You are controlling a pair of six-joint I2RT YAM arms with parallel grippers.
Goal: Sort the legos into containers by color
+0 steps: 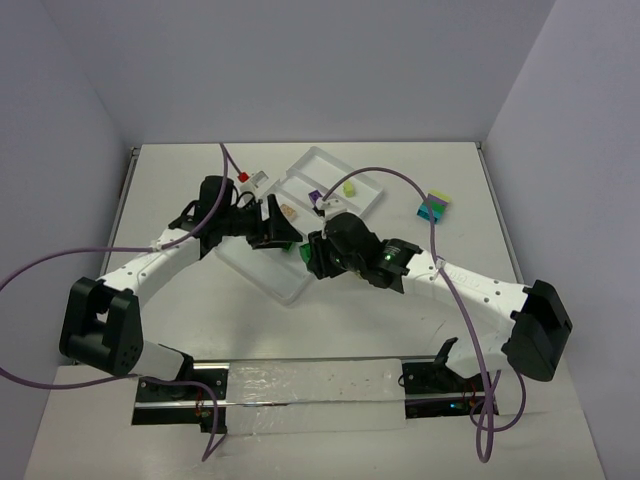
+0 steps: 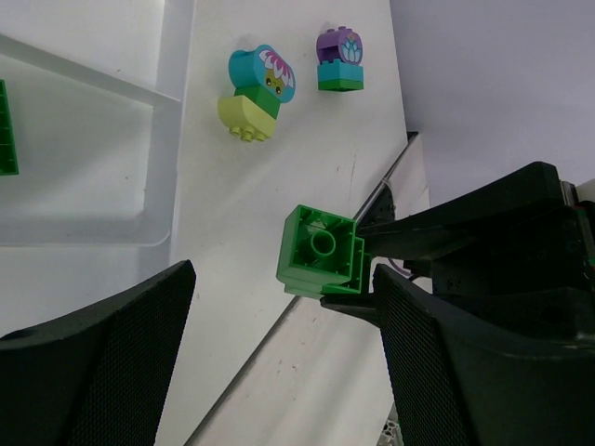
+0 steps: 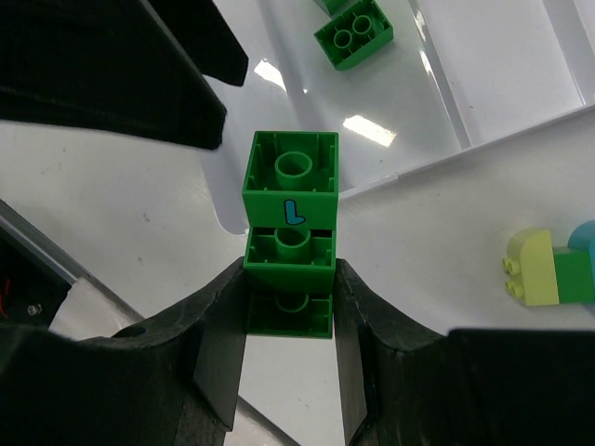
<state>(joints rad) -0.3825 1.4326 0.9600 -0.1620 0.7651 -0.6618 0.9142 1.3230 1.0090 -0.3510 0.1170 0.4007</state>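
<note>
Three green plastic toy bricks pressed into one stack are clamped at the lower end between the fingers of the right end effector, the upper end jutting free; that grip seems meant to offer the free end to the left end effector, whose fingers stand wide apart either side of the stack, apparently touching nothing; both meet above the near part of the clear, translucent-white compartment tray; one loose green brick already lies in a compartment, likely the stack's destination; right of the tray, on the white surface, wait a teal, green and yellow-green clump and a purple-on-green clump, both unsorted.
</note>
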